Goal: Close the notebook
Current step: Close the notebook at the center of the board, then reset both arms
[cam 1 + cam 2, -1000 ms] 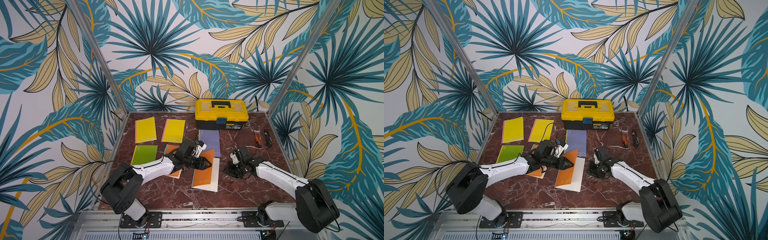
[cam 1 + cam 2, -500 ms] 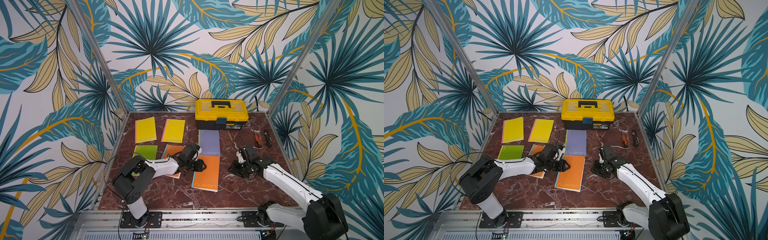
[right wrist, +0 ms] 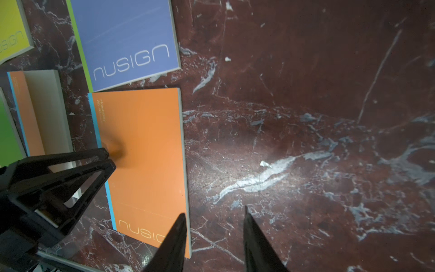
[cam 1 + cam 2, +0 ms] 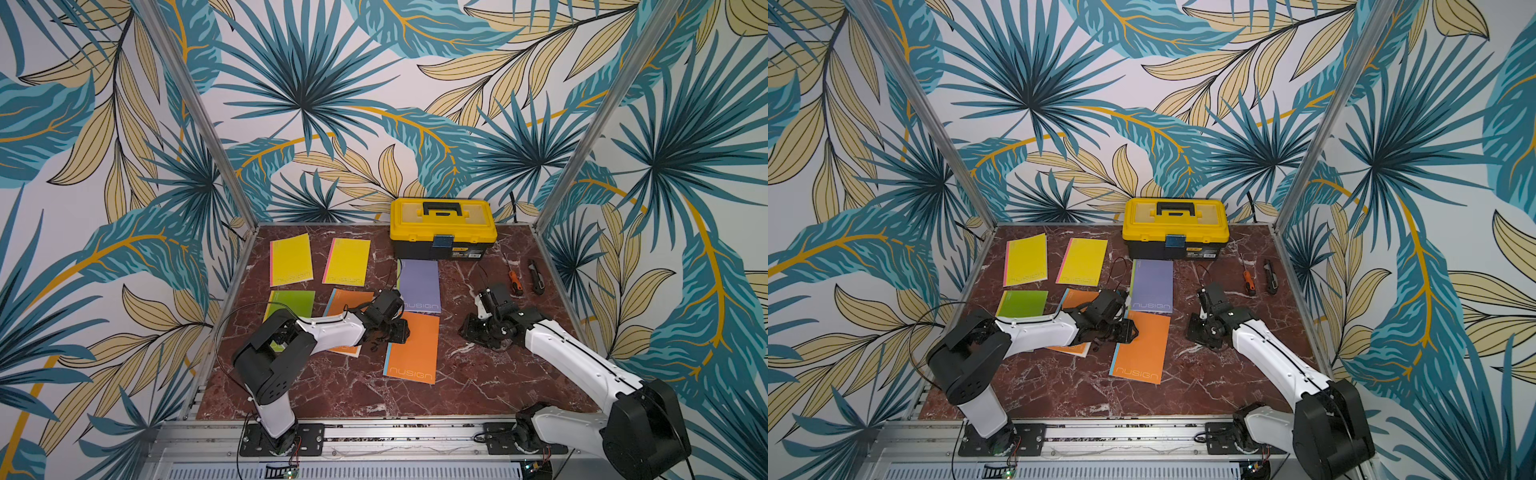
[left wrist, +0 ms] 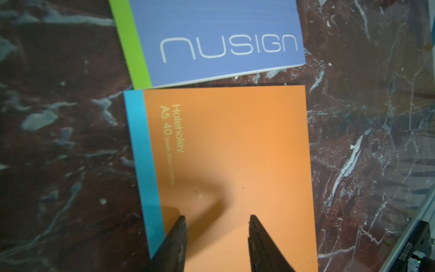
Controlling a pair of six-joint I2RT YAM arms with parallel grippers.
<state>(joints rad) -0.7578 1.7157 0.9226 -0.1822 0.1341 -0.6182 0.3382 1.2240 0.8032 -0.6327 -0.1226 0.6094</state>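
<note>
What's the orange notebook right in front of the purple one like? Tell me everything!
The orange notebook is shut, lying flat on the red marble table. Its card-like cover has a blue strip along the spine, pale "nusign" lettering at the near end and "A5 40" print. Pale page edges show opposite the spine. The purple notebook lies behind it. The left gripper hangs open over its spine side.

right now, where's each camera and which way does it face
Top views: above the front of the red marble table, facing down and back; left claw, right claw and white arms show.
Left wrist: on left arm, facing down at the closed orange paper notebook; own fingertips show.
Right wrist: on right arm, facing down at table; own fingertips and left claw show.
Both wrist views share that notebook.
</note>
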